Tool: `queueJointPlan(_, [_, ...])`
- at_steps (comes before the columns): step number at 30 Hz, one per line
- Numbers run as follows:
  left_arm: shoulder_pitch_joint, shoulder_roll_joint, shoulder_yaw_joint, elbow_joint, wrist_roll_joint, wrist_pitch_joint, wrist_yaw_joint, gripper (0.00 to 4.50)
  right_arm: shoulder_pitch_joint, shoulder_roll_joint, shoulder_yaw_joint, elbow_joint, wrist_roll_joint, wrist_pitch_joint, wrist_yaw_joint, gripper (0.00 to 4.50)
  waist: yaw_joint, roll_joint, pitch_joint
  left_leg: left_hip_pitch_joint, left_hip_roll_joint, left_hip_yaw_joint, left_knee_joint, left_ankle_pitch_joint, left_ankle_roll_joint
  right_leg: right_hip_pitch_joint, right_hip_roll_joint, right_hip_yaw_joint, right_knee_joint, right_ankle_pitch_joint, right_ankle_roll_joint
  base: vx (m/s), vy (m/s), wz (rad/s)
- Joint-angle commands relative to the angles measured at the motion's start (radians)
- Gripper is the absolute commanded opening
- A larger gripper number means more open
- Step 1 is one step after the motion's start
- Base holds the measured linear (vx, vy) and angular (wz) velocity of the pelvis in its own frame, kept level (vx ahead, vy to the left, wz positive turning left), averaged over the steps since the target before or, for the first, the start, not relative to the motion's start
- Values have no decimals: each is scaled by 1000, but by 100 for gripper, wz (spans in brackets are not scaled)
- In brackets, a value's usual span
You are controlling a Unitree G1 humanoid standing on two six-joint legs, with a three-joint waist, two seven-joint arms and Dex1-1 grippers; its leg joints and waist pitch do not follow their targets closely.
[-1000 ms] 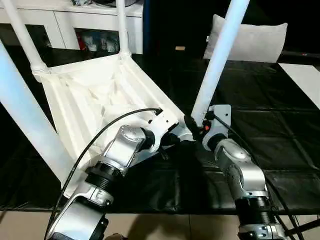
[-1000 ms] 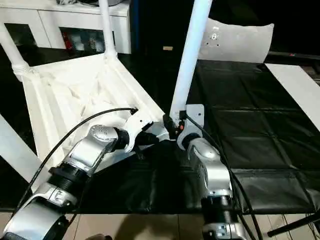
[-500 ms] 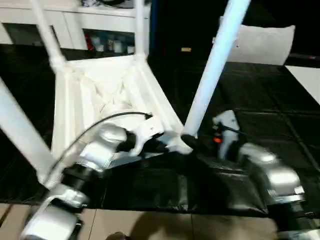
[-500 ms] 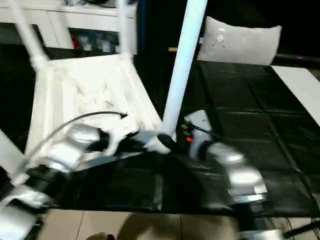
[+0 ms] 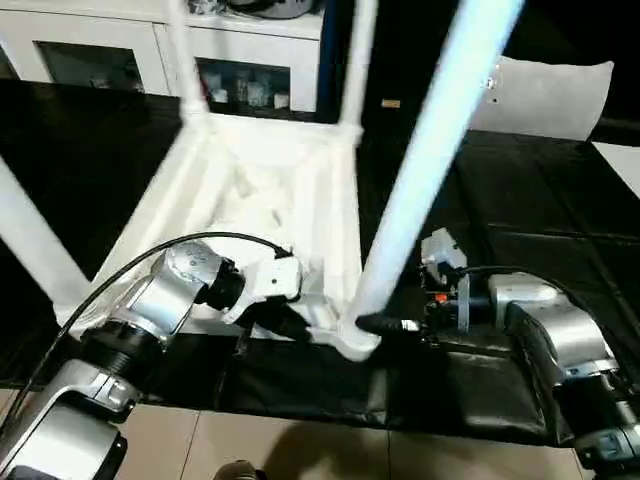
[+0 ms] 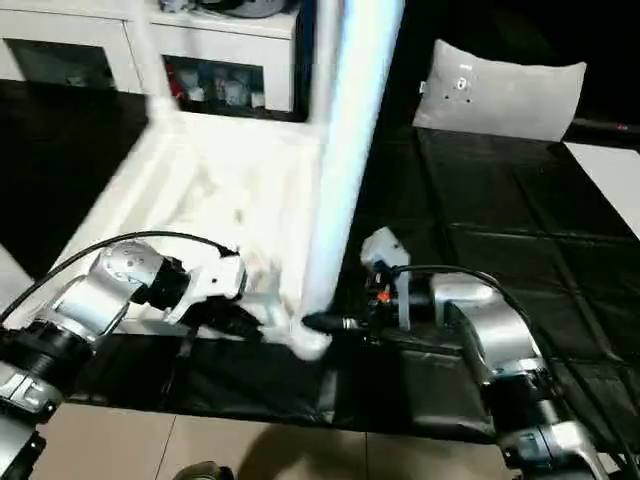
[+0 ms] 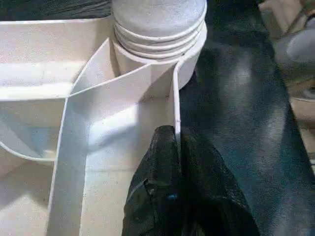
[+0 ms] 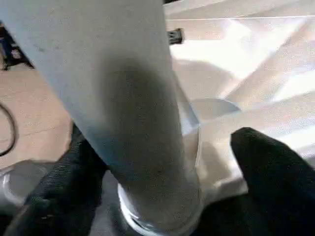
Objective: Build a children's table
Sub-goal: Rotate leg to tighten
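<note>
Left hand [image 7: 172, 196] (pinching table rim [image 7: 175, 98])

Left pincer [image 7: 170, 162] pinched tight on a thin wall, forearm angled inward. Right pincer [image 8: 162, 196] – fingers [image 8: 275, 172] spread wide, forearm reaching in level from the right.

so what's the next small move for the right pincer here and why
Probably close the right pincer on the near leg and keep twisting it home. Its fingers straddle the leg's base without gripping, while the left pincer is shut on the tabletop's rim, bracing that corner socket.
</note>
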Motion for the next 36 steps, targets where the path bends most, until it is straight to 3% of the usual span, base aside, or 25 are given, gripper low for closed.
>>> queueJointPlan(1, [-15,-7,-52,-8,14,-20,-50,0,-11,-8,13,8,21,-2,29,375,-4,1,-68,34,43,-9,-66,-214,10,29,-65,24,-61,-93,-244,0,0,0])
queueJointPlan(12, [-22,-6,-47,14,16,-48,-53,0,-31,-3,41,48,25,8,106,286,-2,0,-70,33,43,-6,-63,-211,13,28,-67,23,-59,-96,-244,0,0,0])
queueJointPlan(15, [-21,-6,-43,16,14,-46,-47,0,-30,-3,46,49,29,8,112,258,-2,4,-70,34,43,-6,-64,-211,10,26,-67,23,-59,-95,-246,0,0,0])
queueJointPlan(21, [-19,-28,-18,22,-3,5,-3,0,-17,21,33,22,58,62,84,225,1,0,-70,34,42,-5,-63,-205,12,26,-66,23,-58,-88,-249,0,0,0])
queueJointPlan(23, [-11,-58,13,0,-28,77,49,0,-4,71,1,-7,58,101,-38,222,0,0,-67,35,42,-4,-65,-231,4,24,-67,25,-63,-135,-240,0,0,0])
queueJointPlan(25, [-7,-78,32,-18,-38,136,90,0,4,104,-10,-23,39,115,-123,221,-8,1,-60,36,39,-9,-71,-293,-28,17,-69,28,-72,-251,-217,0,0,0])
queueJointPlan(27, [-4,-123,60,-44,-42,238,182,0,2,188,-50,-16,5,142,-322,220,-17,3,-57,41,38,-12,-72,-332,-53,9,-73,31,-79,-348,-194,0,0,0])
queueJointPlan(28, [-4,-123,60,-44,-42,238,182,0,2,188,-50,-16,5,142,-322,218,-24,0,-55,36,36,-20,-74,-358,-64,11,-76,27,-85,-426,-171,0,0,0])
queueJointPlan(29, [-9,-170,77,-50,-30,287,272,0,-4,251,-80,-1,-30,154,-479,218,-35,1,-56,32,36,-23,-79,-359,-75,12,-73,26,-85,-441,-153,0,0,0])
queueJointPlan(32, [-23,-239,102,-42,-22,344,386,0,-12,313,-107,15,-72,151,-635,214,-54,-1,-60,21,32,-27,-80,-347,-76,18,-71,22,-87,-427,-132,0,0,0])
queueJointPlan(33, [-32,-276,114,-35,-19,368,441,0,-16,345,-118,22,-81,141,-694,213,-63,1,-63,19,31,-25,-79,-325,-75,18,-68,23,-83,-374,-139,0,0,0])
queueJointPlan(35, [-44,-344,136,-22,-11,391,543,0,-27,400,-140,33,-111,147,-820,213,-73,-3,-67,20,27,-18,-70,-290,-55,14,-63,25,-82,-294,-159,0,0,0])
queueJointPlan(36, [-48,-366,143,-21,-8,401,576,0,-33,416,-148,37,-124,149,-862,213,-75,3,-66,20,26,-17,-69,-288,-48,13,-62,26,-84,-285,-164,0,0,0])
